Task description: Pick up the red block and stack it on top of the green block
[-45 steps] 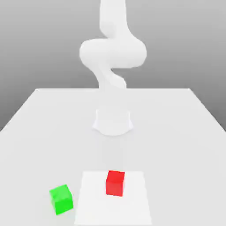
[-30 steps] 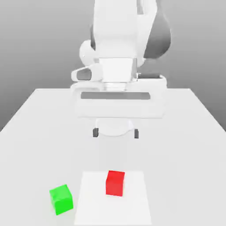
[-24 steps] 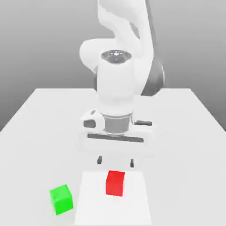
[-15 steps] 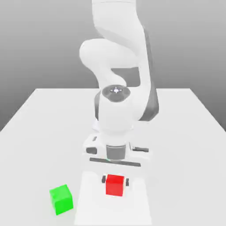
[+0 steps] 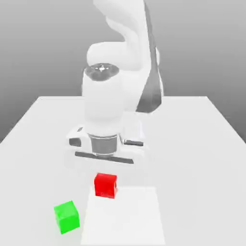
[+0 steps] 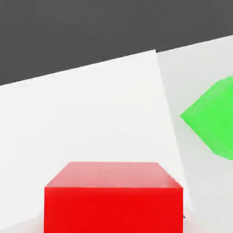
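Note:
The red block [image 5: 105,185] hangs a little above the table, with my gripper [image 5: 106,185] shut on its sides. The white hand sits directly over it. The green block [image 5: 67,217] rests on the table near the front, toward the exterior view's left and lower than the red block. In the hand view the red block [image 6: 113,198] sits close to the camera, and the green block [image 6: 212,119] shows off to one side on the table below.
A lighter white square patch [image 5: 127,218] lies on the grey-white table [image 5: 202,144], beside the green block. The arm's base and body rise behind the hand at the table's middle.
The hand came down over the red block, closed on it, then lifted it and carried it toward the exterior view's left. The green block has not moved.

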